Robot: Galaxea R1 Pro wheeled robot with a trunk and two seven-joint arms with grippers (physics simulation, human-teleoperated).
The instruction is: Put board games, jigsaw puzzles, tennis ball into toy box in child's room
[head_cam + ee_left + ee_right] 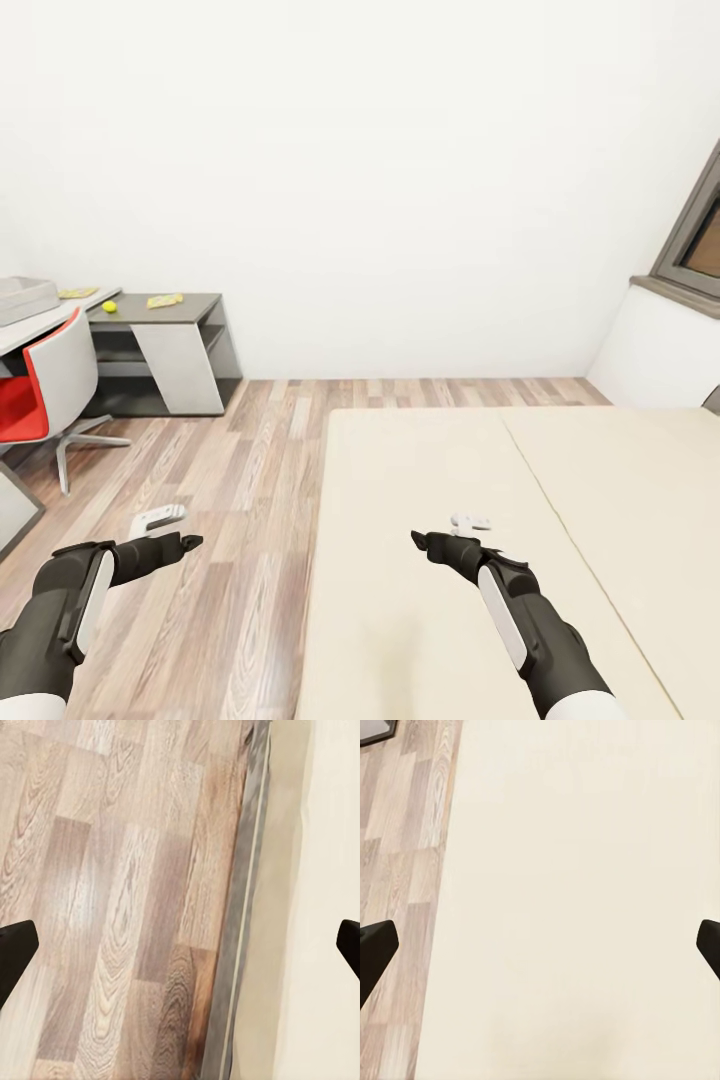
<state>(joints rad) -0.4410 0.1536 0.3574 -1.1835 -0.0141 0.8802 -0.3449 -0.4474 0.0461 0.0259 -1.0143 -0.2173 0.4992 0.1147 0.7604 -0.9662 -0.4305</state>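
While the robot stood at the near end of the bed [450, 560], the task's things lay far off to the left in the head view: the toy box [22, 296] sat at the frame's edge on the table [190, 304], with a flat yellow piece [76, 293] just beside it, then the tennis ball [109, 306], then another flat yellow piece [165, 299] nearer the table's right end. Whether those flat pieces were puzzles or a board game was too small to tell. A red and white chair [50, 385] stood in front of the table.

Next came the left gripper [165, 530], hanging over the wooden floor [240, 500], jaws spread wide and empty; it was the arm nearer the table, though still well apart from it, so I judged a drive leftward had to come first.

Further right, the right gripper [462, 532] hovered over the bare bed, also wide and empty. No board game showed on the visible mattress.

The left wrist view added the grey seam [244, 937] along the bed's side, running lengthwise beside the floorboards, which the head view lacked.
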